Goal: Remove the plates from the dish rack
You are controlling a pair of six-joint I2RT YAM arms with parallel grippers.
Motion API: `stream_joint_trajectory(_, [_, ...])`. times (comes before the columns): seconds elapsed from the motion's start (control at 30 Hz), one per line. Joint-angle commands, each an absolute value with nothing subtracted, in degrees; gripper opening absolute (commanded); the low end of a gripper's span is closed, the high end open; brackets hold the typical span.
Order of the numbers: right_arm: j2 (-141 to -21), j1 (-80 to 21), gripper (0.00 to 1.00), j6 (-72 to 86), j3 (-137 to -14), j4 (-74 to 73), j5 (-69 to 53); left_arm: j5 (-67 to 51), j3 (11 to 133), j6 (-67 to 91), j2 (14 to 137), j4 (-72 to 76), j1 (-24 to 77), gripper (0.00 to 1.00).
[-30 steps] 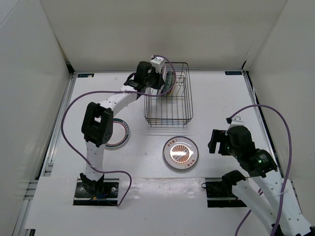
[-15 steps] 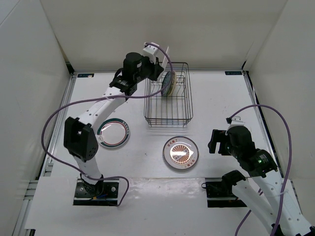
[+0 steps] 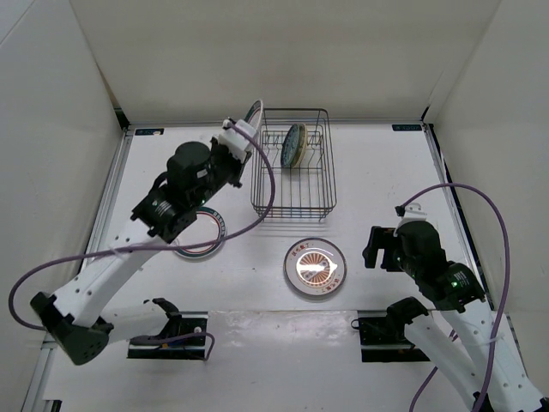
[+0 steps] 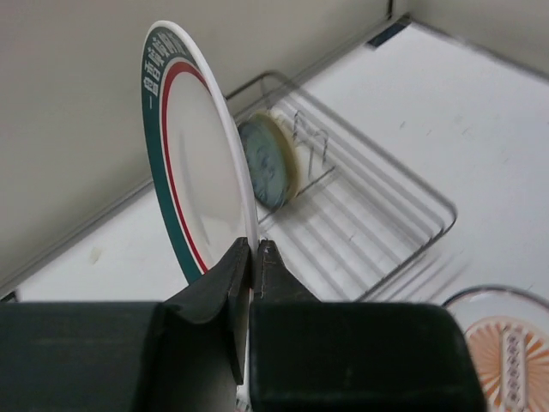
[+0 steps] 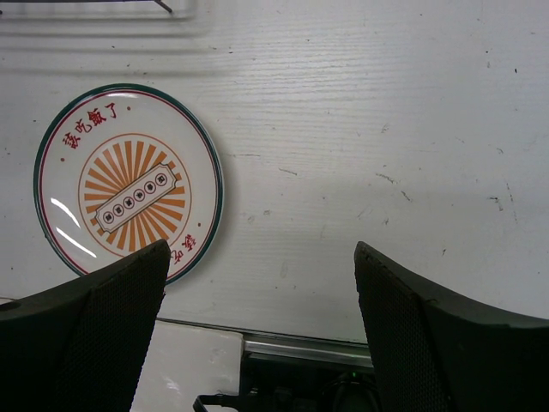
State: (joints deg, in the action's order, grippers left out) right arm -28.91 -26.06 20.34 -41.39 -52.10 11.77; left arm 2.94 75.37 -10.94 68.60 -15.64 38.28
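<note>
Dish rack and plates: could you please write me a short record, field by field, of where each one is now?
dish rack: one teal plate and one cream-yellow plate standing on edge near its far end
left gripper: shut on the green-rimmed plate, held on edge outside the rack's far left corner
table: sunburst plate flat in front of the rack; second rimmed plate flat, partly under the left arm
right gripper: open, empty, above the table beside the sunburst plate
</note>
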Motion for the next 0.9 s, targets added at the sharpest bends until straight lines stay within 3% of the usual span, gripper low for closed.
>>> stream_joint_trajectory(0.0, [-28.4, -26.5, 0.89, 19.5, -41.5, -50.1, 11.1, 19.2, 72.6, -17.0, 63.1, -24.3, 41.5, 0.0])
stream_joint_trajectory(0.33, [-27.9, -26.5, 0.89, 19.3, -41.0, -49.7, 10.5, 43.5, 59.3, -9.8, 58.8, -42.5, 47.9, 0.0])
stream_joint_trajectory(0.57, [-28.0, -26.5, 0.89, 19.2, -41.0, -49.6, 10.0, 56.5, 50.6, 6.2, 67.8, -42.8, 49.6, 0.0])
stream_joint_trajectory(0.87, [-28.3, -26.6, 0.89, 19.2, -41.0, -49.7, 10.1, 54.9, 44.9, 11.9, 72.3, -38.5, 50.0, 0.0])
